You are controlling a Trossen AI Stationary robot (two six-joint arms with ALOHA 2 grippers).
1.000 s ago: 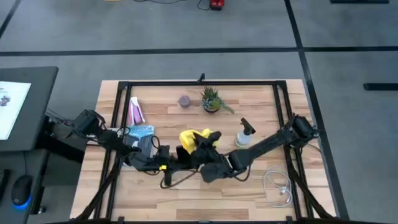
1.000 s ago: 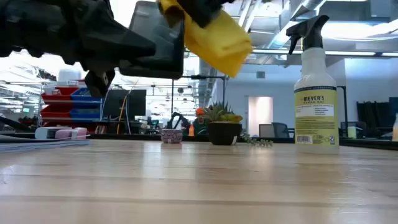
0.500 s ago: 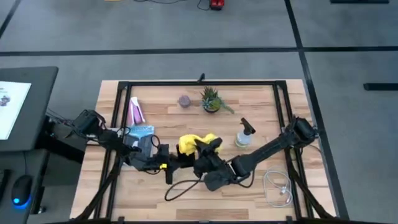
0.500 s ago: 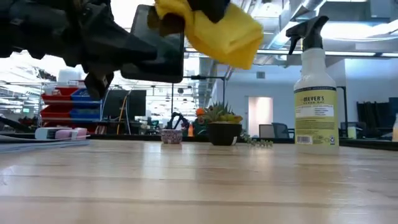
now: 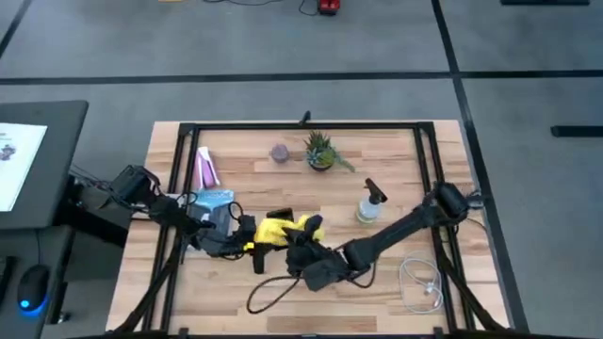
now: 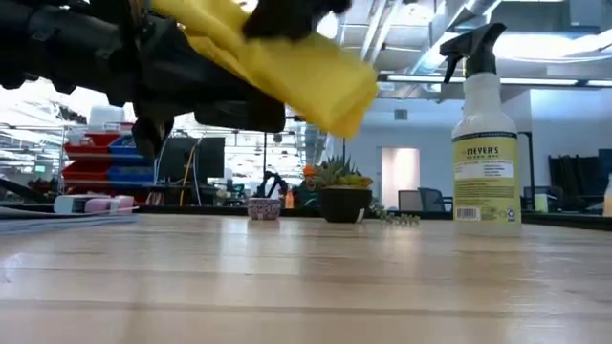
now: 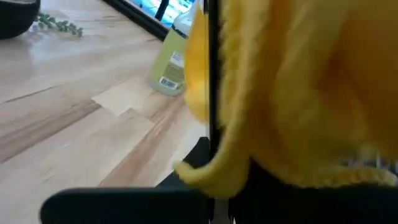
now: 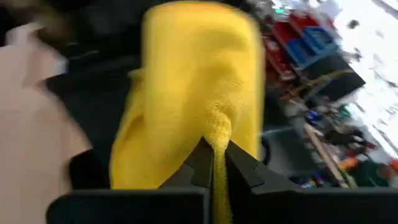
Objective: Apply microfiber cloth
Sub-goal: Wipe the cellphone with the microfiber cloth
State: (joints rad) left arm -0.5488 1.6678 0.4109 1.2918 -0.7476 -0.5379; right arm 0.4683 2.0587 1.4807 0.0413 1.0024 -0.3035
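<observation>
The right gripper (image 5: 290, 235) pinches the microfiber cloth (image 5: 283, 229) above the counter (image 5: 396, 273), draping it over the black phone (image 6: 239, 117) held up by the left gripper (image 5: 247, 235), whose fingers clamp it. Farther back stand a spray bottle (image 6: 485, 143) and a small plant (image 6: 341, 191).

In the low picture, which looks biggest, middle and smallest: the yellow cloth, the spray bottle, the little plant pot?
1. microfiber cloth, though it hangs nearer the camera.
2. spray bottle.
3. plant pot.
</observation>
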